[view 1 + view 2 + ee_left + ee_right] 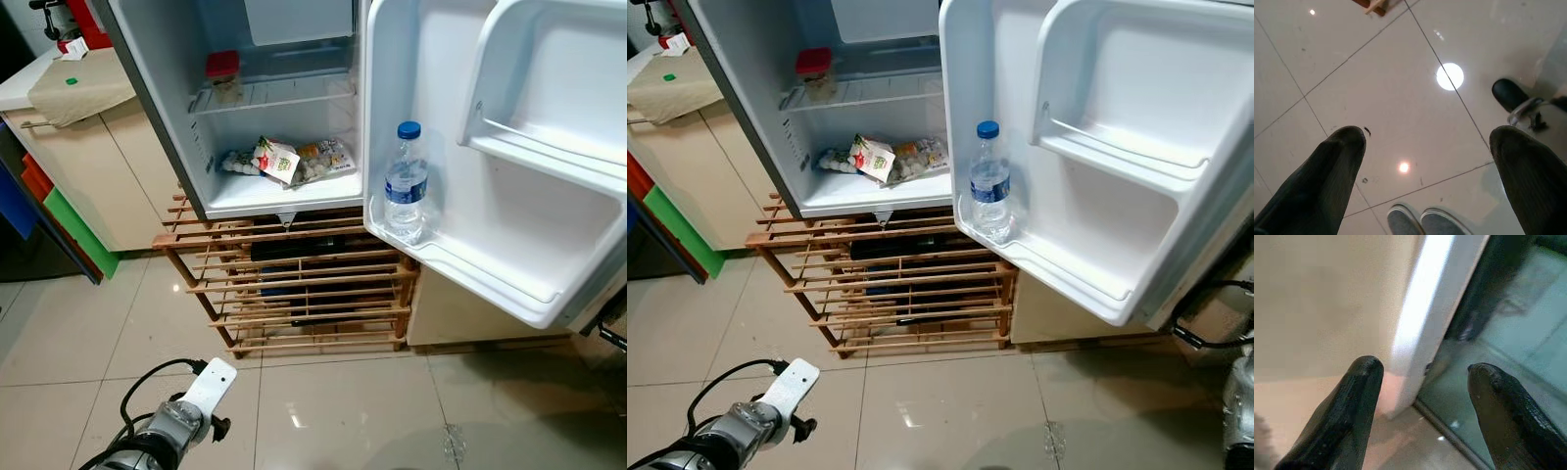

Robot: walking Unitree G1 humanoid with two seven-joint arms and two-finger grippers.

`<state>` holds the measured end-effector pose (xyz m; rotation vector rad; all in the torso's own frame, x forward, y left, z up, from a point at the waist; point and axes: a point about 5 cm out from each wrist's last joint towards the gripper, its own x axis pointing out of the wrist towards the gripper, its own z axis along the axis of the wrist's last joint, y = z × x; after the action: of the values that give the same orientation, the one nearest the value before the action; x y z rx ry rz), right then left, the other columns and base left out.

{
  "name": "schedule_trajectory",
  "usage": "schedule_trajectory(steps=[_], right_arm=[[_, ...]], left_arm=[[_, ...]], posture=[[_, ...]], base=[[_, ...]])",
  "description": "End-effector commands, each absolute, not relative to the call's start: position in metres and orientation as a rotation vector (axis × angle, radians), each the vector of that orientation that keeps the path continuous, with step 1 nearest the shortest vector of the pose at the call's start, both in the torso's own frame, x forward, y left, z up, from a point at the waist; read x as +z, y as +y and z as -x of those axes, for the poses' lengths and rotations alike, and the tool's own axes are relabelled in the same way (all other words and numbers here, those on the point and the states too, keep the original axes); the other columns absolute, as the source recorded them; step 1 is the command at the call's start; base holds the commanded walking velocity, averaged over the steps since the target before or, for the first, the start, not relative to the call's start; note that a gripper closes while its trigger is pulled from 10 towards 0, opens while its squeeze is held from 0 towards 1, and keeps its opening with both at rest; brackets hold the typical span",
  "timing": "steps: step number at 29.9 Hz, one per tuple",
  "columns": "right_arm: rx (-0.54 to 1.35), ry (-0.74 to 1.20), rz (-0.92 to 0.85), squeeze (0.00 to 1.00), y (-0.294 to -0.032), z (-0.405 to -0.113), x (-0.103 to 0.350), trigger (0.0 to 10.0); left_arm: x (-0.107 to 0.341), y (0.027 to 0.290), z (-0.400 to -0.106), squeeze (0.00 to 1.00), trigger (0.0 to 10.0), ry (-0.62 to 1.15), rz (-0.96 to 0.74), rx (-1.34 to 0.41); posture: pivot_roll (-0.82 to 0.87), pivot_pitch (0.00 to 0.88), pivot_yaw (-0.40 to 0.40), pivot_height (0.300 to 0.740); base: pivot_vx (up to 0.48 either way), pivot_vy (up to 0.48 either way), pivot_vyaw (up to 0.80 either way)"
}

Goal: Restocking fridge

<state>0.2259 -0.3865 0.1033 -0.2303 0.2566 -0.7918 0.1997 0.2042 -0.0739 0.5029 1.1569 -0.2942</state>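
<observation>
- A beige cabinet (93, 171) is standing at the far left, with a cloth-covered top (78, 86) and coloured panels (59, 211) leaning beside it near the floor.
- The left arm (162, 426) is hanging low over the tiled floor (343, 411), with a white bracket and black cable showing on its wrist.
- In the left wrist view, the left gripper (1427, 142) is pointing down at the tiles with its two black fingers (1327, 171) spread wide and nothing between them; a pair of shoe tips (1425, 220) is showing at the frame's edge.
- The fridge (157, 108) is sitting open on a wooden slatted rack (294, 284).
- A red-lidded jar (223, 76) is resting on the wire shelf (284, 93) inside.
- Food packets (284, 160) are lying on the fridge's bottom floor, one with a red and white label.
- A water bottle (405, 184) with a blue cap is standing upright in the lowest shelf of the open door (509, 196), at that shelf's inner end.
- The door's upper compartments (558, 108) are sitting to the right of the bottle.
- In the right wrist view, the right gripper (1422, 382) is hanging with its fingers (1352, 406) held apart, gripping nothing, facing a white vertical edge (1425, 323) beside a beige surface (1317, 298).
</observation>
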Motion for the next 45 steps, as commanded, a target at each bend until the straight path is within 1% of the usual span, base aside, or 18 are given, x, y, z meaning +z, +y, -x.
schedule_trajectory(steps=[1, 2, 5, 6, 8, 9, 10, 13, 14, 15, 17, 19, 25, 32, 34, 36, 41, 45], right_arm=[[-0.679, 0.264, 0.182, 0.0, -0.372, -0.238, 0.104, 10.0], [-0.571, 0.295, 0.167, 0.0, -0.359, -0.242, 0.099, 10.0], [-0.489, 0.314, 0.147, 0.0, -0.348, -0.245, 0.096, 10.0], [-0.342, 0.317, 0.099, 0.0, -0.326, -0.254, 0.096, 10.0], [-0.342, 0.317, 0.099, 0.0, -0.326, -0.254, 0.096, 10.0], [-0.188, 0.321, 0.083, 0.0, -0.304, -0.26, 0.101, 10.0], [-0.188, 0.321, 0.083, 0.0, -0.304, -0.26, 0.101, 10.0], [0.023, 0.316, 0.053, 0.0, -0.271, -0.261, 0.111, 10.0], [0.196, 0.332, 0.017, 0.0, -0.247, -0.255, 0.117, 10.0], [0.196, 0.332, 0.017, 0.0, -0.247, -0.255, 0.117, 10.0], [0.561, 0.321, -0.029, 0.0, -0.199, -0.23, 0.134, 10.0], [0.649, 0.323, -0.031, 0.0, -0.188, -0.222, 0.137, 10.0], [0.545, 0.35, -0.077, 0.0, -0.205, -0.225, 0.127, 10.0], [0.516, 0.388, -0.086, 0.0, -0.208, -0.224, 0.121, 10.0], [0.359, 0.373, -0.019, 0.0, -0.221, -0.235, 0.114, 10.0], [0.203, 0.347, 0.036, 0.0, -0.232, -0.246, 0.109, 10.0], [0.1, 0.316, 0.044, 0.0, -0.233, -0.252, 0.104, 10.0], [0.032, 0.313, 0.076, 0.0, -0.228, -0.254, 0.09, 10.0]], left_arm=[[-0.075, 0.209, -0.196, 0.0, 10.0, 1.164, -0.538, -0.295], [-0.076, 0.208, -0.195, 0.0, 10.0, 1.166, -0.557, -0.317], [-0.077, 0.207, -0.194, 0.0, 10.0, 1.166, -0.572, -0.333], [-0.081, 0.204, -0.186, 0.0, 10.0, 1.18, -0.617, -0.381], [-0.081, 0.204, -0.186, 0.0, 10.0, 1.18, -0.617, -0.381], [-0.087, 0.202, -0.174, 0.0, 10.0, 1.21, -0.676, -0.454], [-0.087, 0.202, -0.174, 0.0, 10.0, 1.21, -0.676, -0.454], [-0.094, 0.201, -0.158, 0.0, 10.0, 1.262, -0.707, -0.524], [-0.097, 0.2, -0.149, 0.0, 10.0, 1.307, -0.671, -0.547], [-0.097, 0.2, -0.149, 0.0, 10.0, 1.307, -0.671, -0.547], [-0.103, 0.201, -0.13, 0.0, 10.0, 1.389, -0.652, -0.617], [-0.104, 0.203, -0.122, 0.0, 10.0, 1.418, -0.661, -0.647], [-0.109, 0.207, -0.101, 0.0, 10.0, 1.482, -0.743, -0.796], [-0.111, 0.2, -0.093, 0.0, 10.0, 1.505, -0.716, -0.857], [-0.113, 0.193, -0.091, 0.0, 10.0, 1.5, -0.699, -0.858], [-0.112, 0.191, -0.098, 0.0, 10.0, 1.461, -0.692, -0.786], [-0.108, 0.191, -0.12, 0.0, 10.0, 1.369, -0.651, -0.612], [-0.096, 0.182, -0.159, 0.0, 10.0, 1.223, -0.585, -0.481]], posture=[[-0.27, 0.015, 0.112, 0.74], [-0.27, 0.013, 0.108, 0.74], [-0.27, 0.008, 0.103, 0.74], [-0.27, 0.007, 0.102, 0.74], [-0.27, 0.007, 0.102, 0.74], [-0.27, 0.004, 0.099, 0.74], [-0.27, 0.004, 0.099, 0.74], [-0.28, 0.004, 0.097, 0.74], [-0.29, 0.002, 0.099, 0.74], [-0.29, 0.002, 0.099, 0.74], [-0.29, 0.0, 0.108, 0.74], [-0.3, 0.0, 0.111, 0.74], [-0.29, 0.002, 0.118, 0.74], [-0.28, 0.0, 0.115, 0.74], [-0.28, 0.0, 0.104, 0.74], [-0.27, 0.0, 0.1, 0.74], [-0.25, 0.0, 0.083, 0.74], [-0.23, 0.0, 0.077, 0.74]], base=[[0.0, 0.0, 0.0], [0.0, 0.0, 0.0], [0.0, 0.0, 0.0], [0.0, 0.0, 0.0], [0.0, 0.0, 0.0], [0.0, 0.0, 0.0], [0.0, 0.0, 0.0], [0.0, 0.0, 0.0], [0.0, 0.0, 0.0], [0.0, 0.0, 0.0], [0.0, 0.0, 0.0], [0.0, 0.0, 0.0], [0.0, 0.0, 0.0], [0.0, 0.0, 0.0], [0.0, 0.0, 0.0], [0.0, 0.0, 0.0], [0.0, 0.0, 0.0], [0.0, 0.0, 0.0]])
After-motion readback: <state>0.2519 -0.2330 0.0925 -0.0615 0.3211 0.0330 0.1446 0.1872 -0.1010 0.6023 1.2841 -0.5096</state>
